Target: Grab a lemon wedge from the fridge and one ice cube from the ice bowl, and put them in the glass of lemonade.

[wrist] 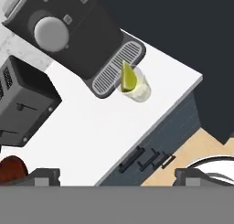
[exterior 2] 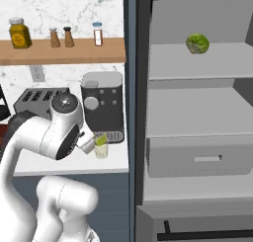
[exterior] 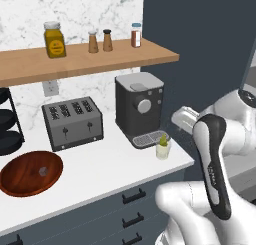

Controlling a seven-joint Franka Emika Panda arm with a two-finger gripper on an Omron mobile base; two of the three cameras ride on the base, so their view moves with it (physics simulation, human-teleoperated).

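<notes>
So the end effector [wrist: 117, 175] has its two dark fingertips spread wide apart with nothing between them, hanging up above the white bench [wrist: 91, 131]. Below and ahead of it sits the small clear glass of pale yellow lemonade [wrist: 135, 87], right against the drip tray of the dark grey coffee machine [wrist: 77, 33], and the little yellow-green lemon wedge [wrist: 127, 77] is already sticking out of it. Way off to the end effector's left, the shallow reddish-brown wooden ice bowl [exterior: 31, 172] has a tiny pale grey ice cube [exterior: 43, 171] inside. The tall grey fridge [exterior 2: 197, 117] stands open on the right.
</notes>
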